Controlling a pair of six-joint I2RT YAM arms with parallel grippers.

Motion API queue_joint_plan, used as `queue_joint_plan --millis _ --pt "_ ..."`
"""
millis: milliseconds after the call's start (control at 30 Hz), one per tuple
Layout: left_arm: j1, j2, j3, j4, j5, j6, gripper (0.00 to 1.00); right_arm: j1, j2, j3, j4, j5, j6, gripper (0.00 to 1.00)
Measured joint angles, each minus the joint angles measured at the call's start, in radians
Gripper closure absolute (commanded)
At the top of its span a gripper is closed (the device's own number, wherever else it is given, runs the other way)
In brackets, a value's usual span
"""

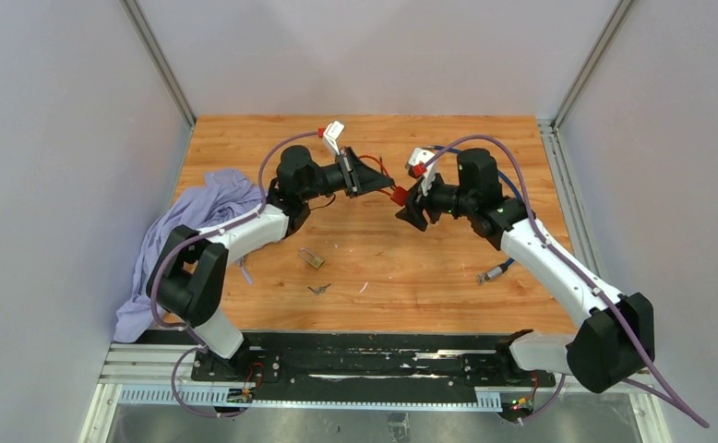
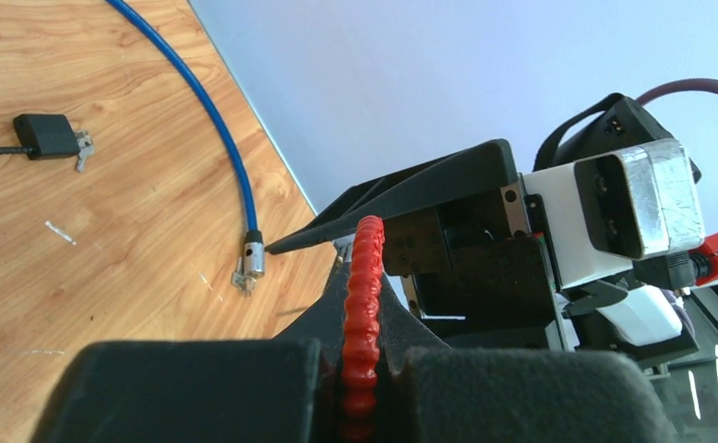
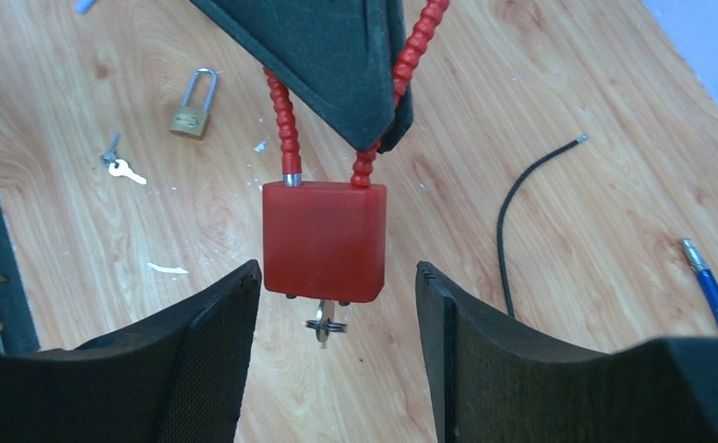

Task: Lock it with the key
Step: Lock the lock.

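Centre-left in the top view, the left gripper (image 1: 378,180) pinches the cable (image 2: 363,305) so the red lock (image 3: 324,240) hangs mid-frame, key (image 3: 326,325) exposed beneath. Right of it, the right gripper (image 1: 413,208) holds its 2 fingers (image 3: 208,341) spread either side of the lock, likely to take the lock body.

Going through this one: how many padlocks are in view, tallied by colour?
Red padlock: 1
Brass padlock: 1
Black padlock: 1
Total: 3
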Motion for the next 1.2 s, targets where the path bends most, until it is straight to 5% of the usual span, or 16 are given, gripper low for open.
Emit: queue_joint_plan --millis 500,767,967,1200 --pt "-0.005 0.027 -0.008 0.0 -0.007 -0.003 1.0 0.015 -0.024 0.0 0.0 0.05 -0.024 0.52" --pt "-0.01 0.029 -0.008 0.0 -0.017 -0.003 0.99 0.026 -0.024 0.001 -0.007 0.057 -0.037 0.79" --pt "-0.01 0.036 -0.008 0.001 -0.02 -0.006 0.79 0.028 -0.024 0.001 -0.016 0.066 -0.047 0.98" --pt "-0.011 0.036 -0.009 0.0 -0.027 -0.003 0.49 0.029 -0.022 0.002 -0.025 0.075 -0.047 0.99"
